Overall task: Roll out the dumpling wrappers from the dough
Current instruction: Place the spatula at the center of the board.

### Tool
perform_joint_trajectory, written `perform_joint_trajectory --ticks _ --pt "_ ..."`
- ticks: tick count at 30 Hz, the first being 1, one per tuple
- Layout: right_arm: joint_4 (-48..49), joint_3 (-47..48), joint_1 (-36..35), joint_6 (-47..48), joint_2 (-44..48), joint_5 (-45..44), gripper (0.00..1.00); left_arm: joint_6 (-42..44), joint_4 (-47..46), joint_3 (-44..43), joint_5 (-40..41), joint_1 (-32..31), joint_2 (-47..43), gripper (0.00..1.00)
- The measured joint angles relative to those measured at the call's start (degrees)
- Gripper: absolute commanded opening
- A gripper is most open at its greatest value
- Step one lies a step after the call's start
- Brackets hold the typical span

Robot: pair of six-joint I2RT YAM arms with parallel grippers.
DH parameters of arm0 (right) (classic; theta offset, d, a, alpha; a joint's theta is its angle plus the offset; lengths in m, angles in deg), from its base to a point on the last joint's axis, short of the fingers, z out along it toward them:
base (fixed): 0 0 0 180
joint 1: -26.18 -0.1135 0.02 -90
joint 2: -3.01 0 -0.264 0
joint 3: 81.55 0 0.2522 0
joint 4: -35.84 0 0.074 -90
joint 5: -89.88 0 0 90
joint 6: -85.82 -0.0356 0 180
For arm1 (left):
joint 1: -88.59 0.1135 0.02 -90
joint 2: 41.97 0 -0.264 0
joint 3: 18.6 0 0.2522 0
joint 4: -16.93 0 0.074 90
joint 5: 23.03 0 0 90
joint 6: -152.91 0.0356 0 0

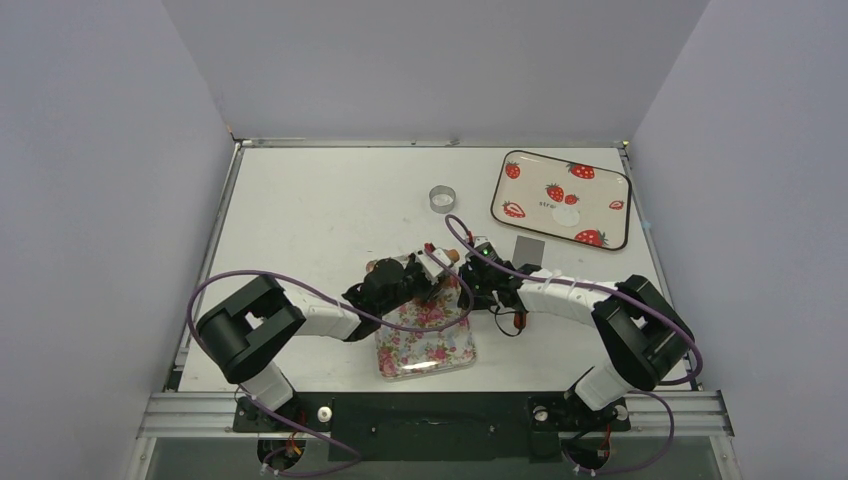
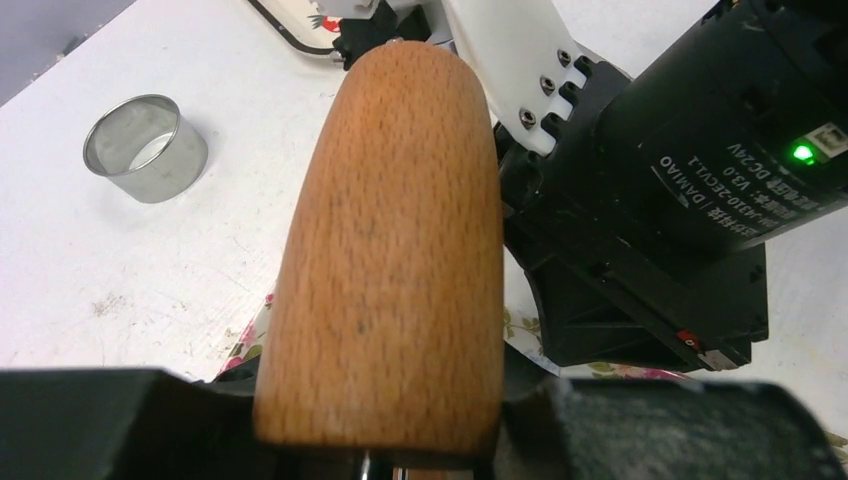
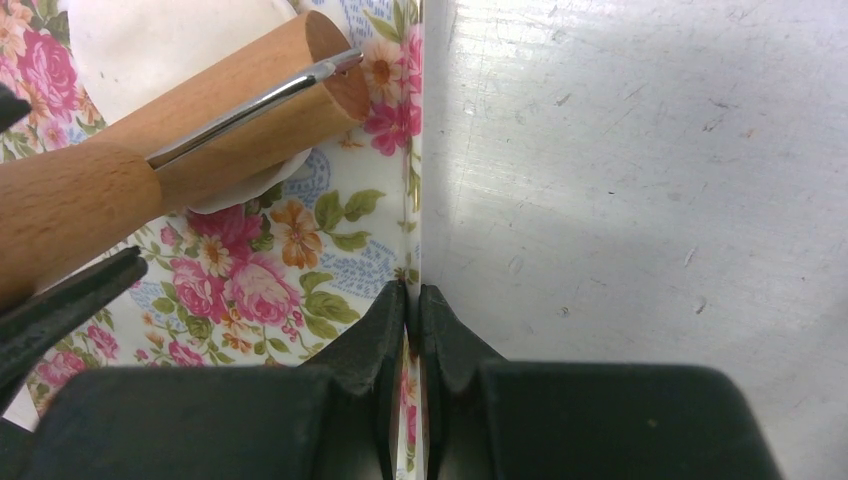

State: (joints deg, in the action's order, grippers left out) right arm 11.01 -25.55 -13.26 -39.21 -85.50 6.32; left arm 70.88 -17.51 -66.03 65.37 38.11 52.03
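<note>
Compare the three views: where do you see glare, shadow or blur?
Top view: even light, soft shadows on the table. Left wrist view: the roller looms large, its grain slightly soft; the ring is crisper. Right wrist view: a glint runs along the roller's rod, the dough looks washed out, and shadow bands the table beside the tray.

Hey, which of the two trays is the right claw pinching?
The rose-patterned floral tray near the arms: the right claw is shut on its rim. The strawberry tray sits apart at the far right corner, untouched.
</note>
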Motion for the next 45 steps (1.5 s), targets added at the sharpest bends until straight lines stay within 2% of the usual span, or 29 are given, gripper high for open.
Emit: perform_joint_trajectory --ticks 8,18,27,33,41,45 --pt "0.48 -0.35 0.00 -0.15 0.15 -0.02 0.00 -0.90 -4.31 3.10 0.04 0.00 -0.28 0.00" --pt "0.31 -0.31 0.07 -0.07 0.15 0.00 0.00 -2.47 -4.57 4.74 -0.90 -3.67 -1.33 0.00" --pt "0.33 -0.33 0.20 -0.09 0.17 0.02 0.00 -2.82 -5.09 5.42 -1.31 -2.99 -1.73 0.00" --pt "0.33 -0.31 0.42 -0.11 0.17 0.39 0.00 -1.27 -1.75 5.18 -1.22 -4.02 -3.65 0.00" --pt "-0.20 -0.07 0.96 -0.11 0.02 0.90 0.00 -2.10 7.76 6.64 -0.26 -10.88 -11.45 0.00" --pt "-0.24 -0.07 1.03 -0.13 0.02 0.94 0.00 -1.09 9.70 6.78 0.15 -11.67 -13.29 0.00"
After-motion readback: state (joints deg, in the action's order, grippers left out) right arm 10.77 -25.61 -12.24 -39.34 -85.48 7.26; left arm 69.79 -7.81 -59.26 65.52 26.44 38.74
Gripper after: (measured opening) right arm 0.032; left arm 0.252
